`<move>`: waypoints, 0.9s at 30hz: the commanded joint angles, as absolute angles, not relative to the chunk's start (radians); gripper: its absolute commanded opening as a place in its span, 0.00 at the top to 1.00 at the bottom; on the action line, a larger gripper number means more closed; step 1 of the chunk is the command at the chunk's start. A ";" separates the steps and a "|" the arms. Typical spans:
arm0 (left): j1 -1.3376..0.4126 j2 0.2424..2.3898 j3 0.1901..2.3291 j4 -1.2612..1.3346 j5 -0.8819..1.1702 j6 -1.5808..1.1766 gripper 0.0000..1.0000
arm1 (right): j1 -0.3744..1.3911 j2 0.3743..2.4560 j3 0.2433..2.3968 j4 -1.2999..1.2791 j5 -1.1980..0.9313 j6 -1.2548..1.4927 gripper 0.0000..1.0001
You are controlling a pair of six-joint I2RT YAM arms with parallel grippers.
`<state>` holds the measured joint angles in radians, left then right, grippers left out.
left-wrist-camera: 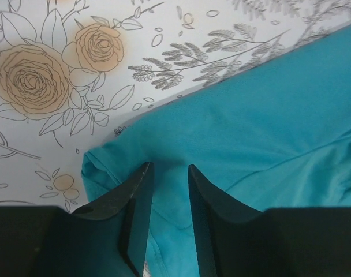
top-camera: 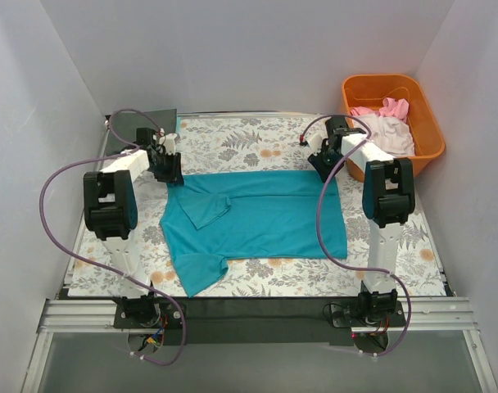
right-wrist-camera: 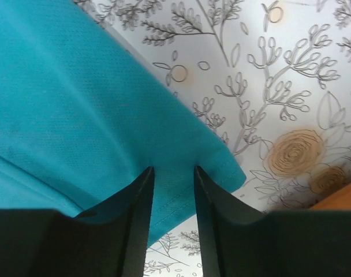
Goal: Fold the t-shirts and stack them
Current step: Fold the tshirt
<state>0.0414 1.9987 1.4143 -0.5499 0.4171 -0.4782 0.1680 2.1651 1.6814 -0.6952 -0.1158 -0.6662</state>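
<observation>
- The left arm reaches forward from its base with the elbow raised. Its wrist is tipped down, so the left gripper sits low on the far left corner of the teal t-shirt.
- The right arm holds a matching pose, with the right gripper down on the shirt's far right corner.
- In the left wrist view, the black fingers of the left gripper stand a narrow gap apart. Teal cloth fills the gap and creases run toward it. I cannot tell whether the cloth is pinched or only straddled.
- In the right wrist view, the right gripper shows the same narrow gap between its fingers, with the stitched hem running through it. Here too the grip cannot be judged.
- The shirt lies flat from the two grippers back toward the arm bases. One sleeve is folded in over the body, just behind the left gripper.
- The cloth's corner ends just outside each gripper's outer finger. Past the fingertips there is only bare floral table covering, open as far as the back wall, except for a dark grey item in the table's far left corner.
- The orange tub sits just outboard of the right gripper, so there is little room on that side. It holds a pink shirt and a white shirt.
- Outboard of the left gripper, a short strip of covering runs to the side wall.
</observation>
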 commanded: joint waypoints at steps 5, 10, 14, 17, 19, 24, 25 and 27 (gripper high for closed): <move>0.040 2.147 1.494 -0.485 0.258 -0.518 0.74 | 0.179 2.272 1.729 -0.597 -0.005 -0.614 0.59; 0.049 2.256 1.667 -0.492 0.241 -0.517 0.74 | 0.187 2.364 1.885 -0.581 0.031 -0.595 0.57; 0.048 2.275 1.756 -0.531 0.333 -0.511 0.66 | 0.198 2.393 1.971 -0.565 0.028 -0.589 0.50; 0.051 2.209 1.766 -0.545 0.443 -0.511 0.57 | 0.212 2.320 1.967 -0.569 -0.024 -0.578 0.37; 0.049 2.124 1.753 -0.548 0.538 -0.505 0.51 | 0.219 2.249 1.922 -0.572 -0.052 -0.586 0.30; 0.052 1.909 1.633 -0.604 0.641 -0.462 0.41 | 0.230 1.930 1.674 -0.604 -0.178 -0.647 0.18; 0.052 1.840 1.597 -0.617 0.644 -0.448 0.38 | 0.229 1.884 1.631 -0.613 -0.193 -0.664 0.18; 0.057 1.761 1.524 -0.661 0.655 -0.376 0.38 | 0.229 1.758 1.489 -0.630 -0.222 -0.718 0.18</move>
